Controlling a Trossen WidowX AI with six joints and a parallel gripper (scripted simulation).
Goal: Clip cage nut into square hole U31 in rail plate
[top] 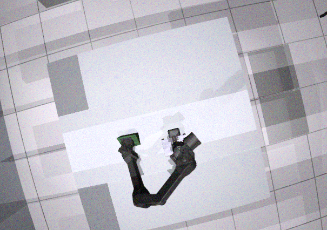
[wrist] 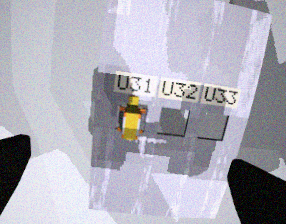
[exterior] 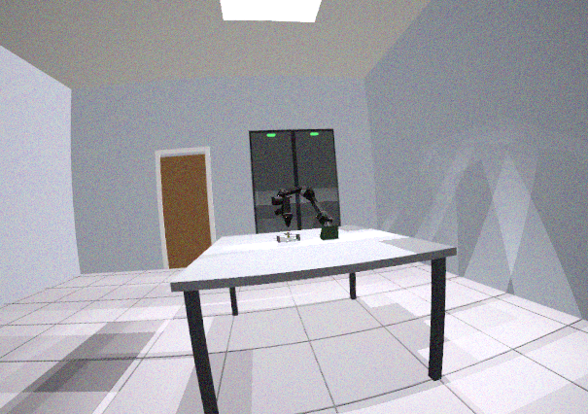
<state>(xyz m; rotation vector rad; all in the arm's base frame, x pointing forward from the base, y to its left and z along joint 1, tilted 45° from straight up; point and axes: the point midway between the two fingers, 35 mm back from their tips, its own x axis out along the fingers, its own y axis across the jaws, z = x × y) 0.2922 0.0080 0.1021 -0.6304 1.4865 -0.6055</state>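
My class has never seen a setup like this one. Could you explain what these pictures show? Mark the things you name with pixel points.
The first looks down on a table (top: 155, 75) (exterior: 304, 260); the second views it from across the room; the third looks from the robot's wrist. The black robot arm (top: 169, 184) (exterior: 316, 207) stands on a green block (top: 135, 137) (exterior: 328, 232). Its gripper (wrist: 131, 159) is open, holding nothing. Below is a metal plate (wrist: 149, 192) with labels U31, U32 and U33. A small yellow clip (wrist: 132, 120) sits at the U31 hole.
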